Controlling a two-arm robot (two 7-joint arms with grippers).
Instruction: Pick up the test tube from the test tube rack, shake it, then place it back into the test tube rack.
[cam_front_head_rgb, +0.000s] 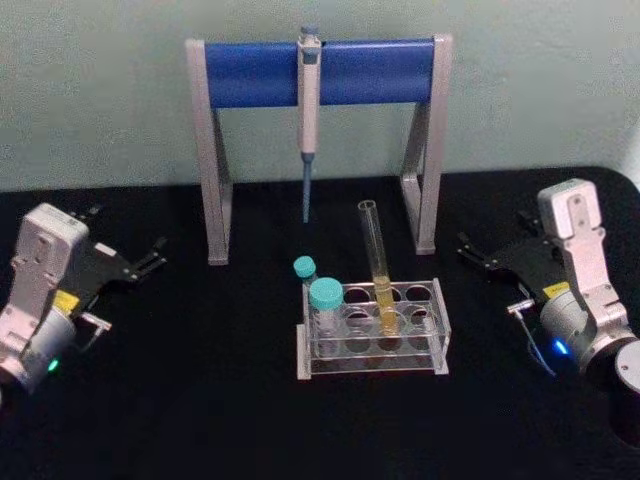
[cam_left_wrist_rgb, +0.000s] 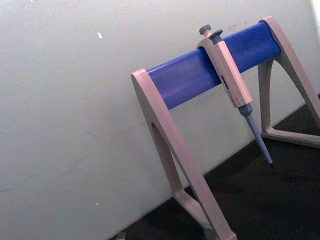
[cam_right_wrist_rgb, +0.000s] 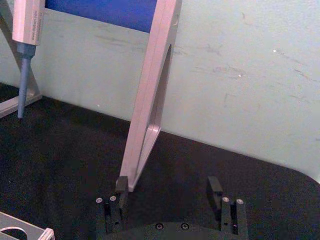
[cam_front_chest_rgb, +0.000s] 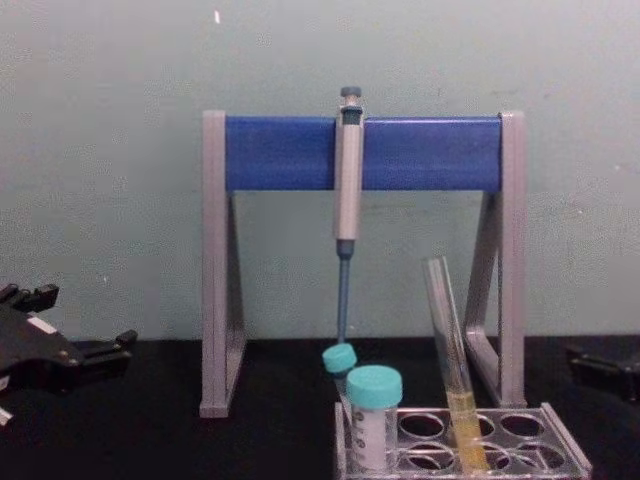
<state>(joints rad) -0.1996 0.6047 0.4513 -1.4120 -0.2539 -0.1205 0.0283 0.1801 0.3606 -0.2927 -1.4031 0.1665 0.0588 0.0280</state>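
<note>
Nothing's begun: test tube (cam_front_head_rgb: 378, 268) leans in the test tube rack (cam_front_head_rgb: 437, 330), left gripper (cam_front_head_rgb: 150, 260) at nine o'clock and right gripper (cam_front_head_rgb: 478, 252) at three, both spread open and empty.

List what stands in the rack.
In the rack: the tube, leaning, yellow liquid low down, and two teal-capped vials at its left end. Other holes look empty. The vials' contents cannot be made out.

I see the test tube (cam_front_chest_rgb: 452, 372) leaning in the test tube rack (cam_front_chest_rgb: 560, 455) — two teal-capped vials (cam_front_chest_rgb: 374, 415) just left, pipette stand (cam_front_chest_rgb: 360, 152) behind.
</note>
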